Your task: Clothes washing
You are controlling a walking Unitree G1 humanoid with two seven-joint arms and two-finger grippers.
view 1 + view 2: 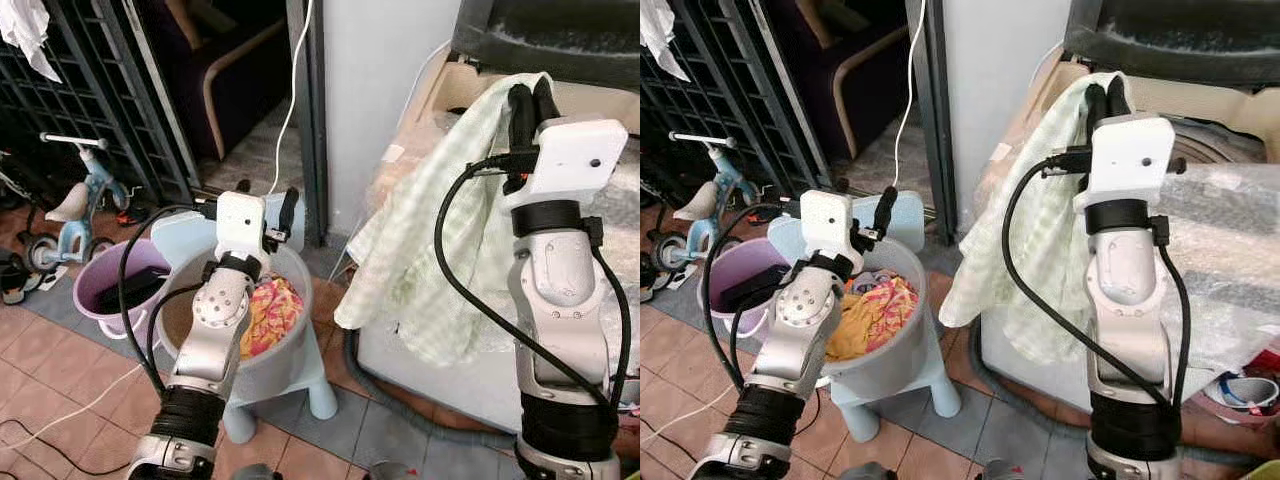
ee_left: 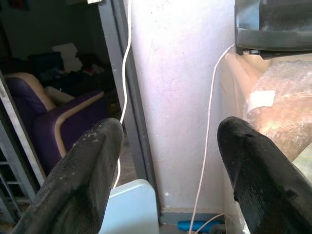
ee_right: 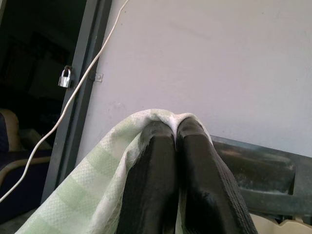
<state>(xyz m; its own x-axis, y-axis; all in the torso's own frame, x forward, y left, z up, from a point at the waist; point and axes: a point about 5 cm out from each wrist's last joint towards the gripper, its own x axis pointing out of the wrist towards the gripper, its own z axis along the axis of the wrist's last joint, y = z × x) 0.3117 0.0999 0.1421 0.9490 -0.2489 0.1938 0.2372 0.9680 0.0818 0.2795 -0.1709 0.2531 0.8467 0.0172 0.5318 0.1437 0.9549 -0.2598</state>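
Over on the left, a purple bucket (image 1: pixel 115 285) sits on the floor tiles, just beyond and to the outer side of the left gripper (image 1: pixel 268 217). That gripper hangs above the near rim of the grey basin (image 1: pixel 290 345), its two black fingers (image 2: pixel 83 180) spread wide with nothing between them. The basin stands on a pale blue stool (image 1: pixel 320 390), and the yellow and pink clothes (image 1: pixel 268 315) heaped inside it lie directly below and a little ahead of those open fingers. So for the laundry left in the basin, the left arm is plainly the nearer one.

Moving right, the green checked cloth (image 1: pixel 420 250) hangs long and loose, its length running straight down from the right gripper (image 1: pixel 532 100). That gripper is raised high with its fingers pressed together, pinching the top fold of the cloth; in the right wrist view the fabric wraps over both fingertips (image 3: pixel 161 161). The lower end of the cloth trails down the front face of the washing machine (image 1: pixel 1230 110), below and to the inner side of the gripper.

The washing machine's open top lies just ahead of and slightly below the right gripper, with the raised dark lid (image 1: pixel 560 35) above. My guess is the coming move is a short carry forward over the rim, and since the cloth dangles outside the tub, its tail would need lifting or dragging over that edge.
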